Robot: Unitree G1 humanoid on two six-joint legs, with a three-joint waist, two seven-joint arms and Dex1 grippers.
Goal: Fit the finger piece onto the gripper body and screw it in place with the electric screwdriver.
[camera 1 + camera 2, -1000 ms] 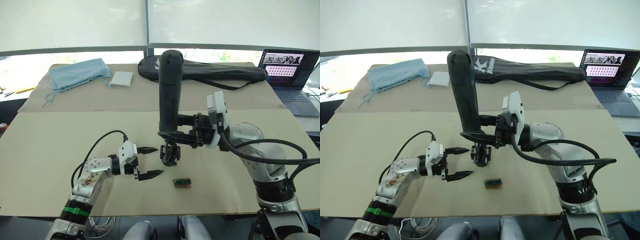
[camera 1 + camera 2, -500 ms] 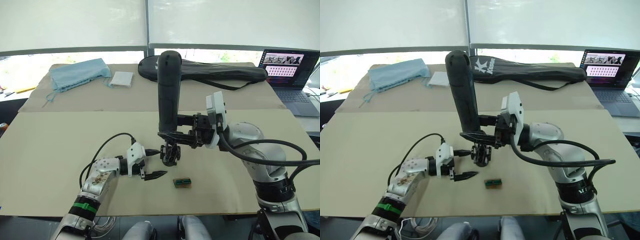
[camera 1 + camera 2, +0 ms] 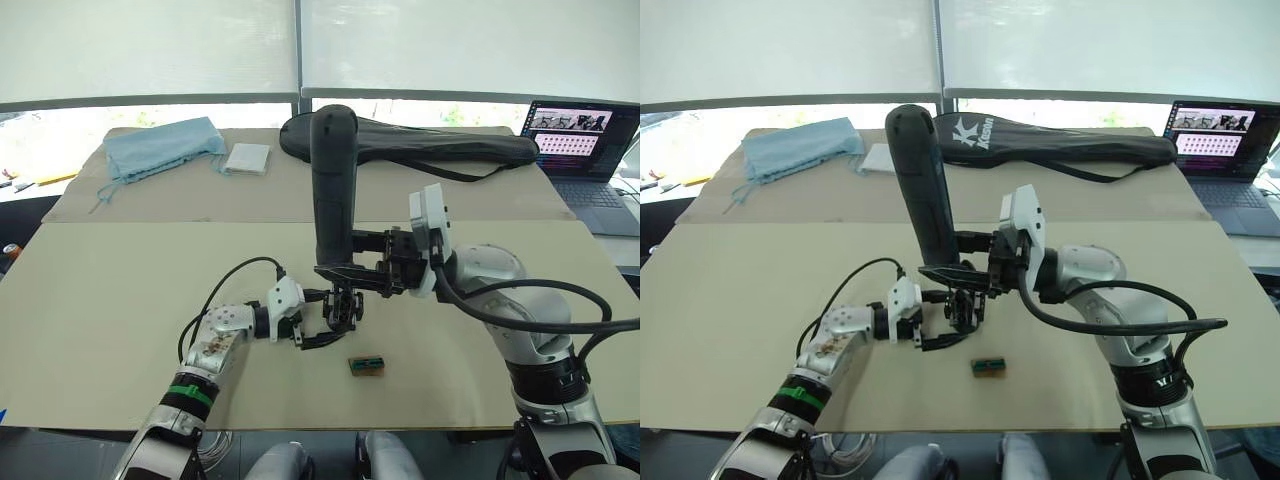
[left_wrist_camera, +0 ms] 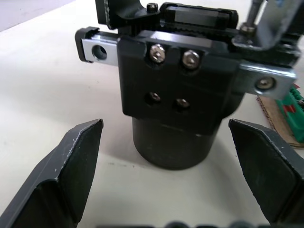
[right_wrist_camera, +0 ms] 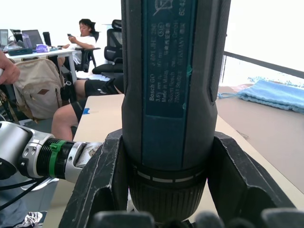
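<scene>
A beige table (image 3: 120,300) carries the gripper body (image 3: 342,308) near its middle, a small green-and-brown box (image 3: 366,366) just beside it — farther back, a blue cloth (image 3: 160,146), a white pad (image 3: 247,158), a black bag (image 3: 440,146) and a laptop (image 3: 585,150).

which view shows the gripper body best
The left wrist view: the gripper body sits close up between the open left gripper fingers, screws and round base plain. The eye views show it small under the electric screwdriver, partly hidden.

Matt black gripper body (image 4: 176,97), shiny metal screws (image 4: 157,54)
</scene>
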